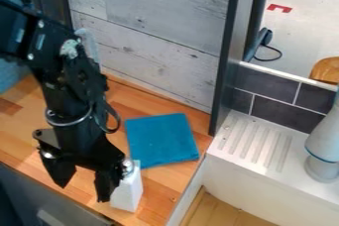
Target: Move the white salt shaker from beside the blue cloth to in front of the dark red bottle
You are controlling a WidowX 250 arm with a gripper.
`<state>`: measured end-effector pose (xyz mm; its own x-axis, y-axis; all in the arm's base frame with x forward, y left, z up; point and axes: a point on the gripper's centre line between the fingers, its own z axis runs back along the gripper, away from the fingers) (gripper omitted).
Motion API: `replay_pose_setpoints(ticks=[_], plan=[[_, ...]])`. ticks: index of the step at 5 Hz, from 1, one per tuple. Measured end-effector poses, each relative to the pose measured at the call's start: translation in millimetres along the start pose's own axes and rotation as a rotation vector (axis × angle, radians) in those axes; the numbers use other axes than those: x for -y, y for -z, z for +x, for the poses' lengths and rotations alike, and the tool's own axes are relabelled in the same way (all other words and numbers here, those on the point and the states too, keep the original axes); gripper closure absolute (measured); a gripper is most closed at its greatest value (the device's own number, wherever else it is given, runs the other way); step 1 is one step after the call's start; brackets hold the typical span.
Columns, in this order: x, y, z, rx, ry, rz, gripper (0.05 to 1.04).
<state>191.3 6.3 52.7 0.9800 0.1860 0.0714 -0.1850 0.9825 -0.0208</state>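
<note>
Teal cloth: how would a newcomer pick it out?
On the wooden counter, between the black gripper and the white ridged drainboard, lies a flat, squarish teal cloth. Its colour and flatness set it apart from the white block beside the gripper.

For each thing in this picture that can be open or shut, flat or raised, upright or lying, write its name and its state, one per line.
Gripper: open
White block: apparently upright, partly hidden by the gripper
Blue cloth: lying flat
</note>
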Motion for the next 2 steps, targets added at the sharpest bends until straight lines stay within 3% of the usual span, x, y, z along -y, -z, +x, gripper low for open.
replay_pose_setpoints(ticks=[2], plan=[[8.3,12.2,13.3,-0.015,-0.01,0.011,0.081]])
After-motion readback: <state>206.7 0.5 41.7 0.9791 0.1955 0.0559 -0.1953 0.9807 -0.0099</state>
